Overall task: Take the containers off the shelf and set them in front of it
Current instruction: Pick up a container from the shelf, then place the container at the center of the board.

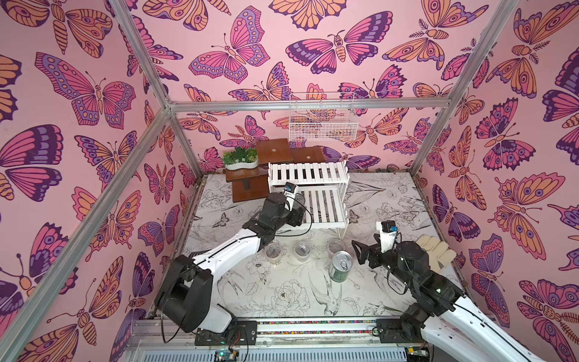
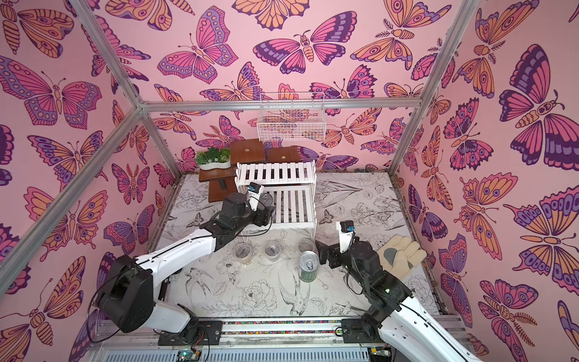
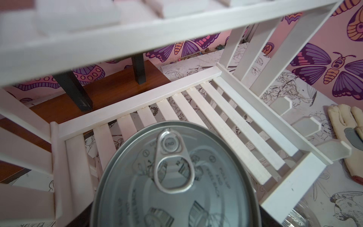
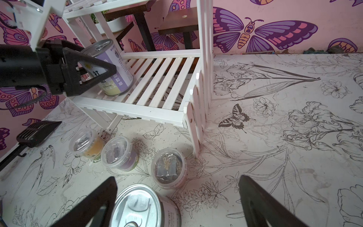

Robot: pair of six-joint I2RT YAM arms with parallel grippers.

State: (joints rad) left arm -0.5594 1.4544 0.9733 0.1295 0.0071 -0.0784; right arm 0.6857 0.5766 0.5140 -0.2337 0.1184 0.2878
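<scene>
The left gripper [image 4: 105, 61] is shown in the right wrist view with one finger against the pale-labelled can [image 4: 115, 78], which stands on end at the left of the shelf's [image 4: 157, 110] lower tier. Whether it is clamped cannot be told. The right gripper [image 4: 177, 177] is spread wide and lies farther off. In the left wrist view only the lid is shown, directly beneath. In both top views the can is mostly hidden by the left wrist.

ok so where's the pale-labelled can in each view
In a top view: pale-labelled can sits on the lower tier, mostly hidden by the left arm.
In a top view: same spot, only part of the lid shows.
Left wrist: its lid fills the lower middle.
Right wrist: upper left, label visible.
Shared landmark: the white shelf and its lower slats.
</scene>
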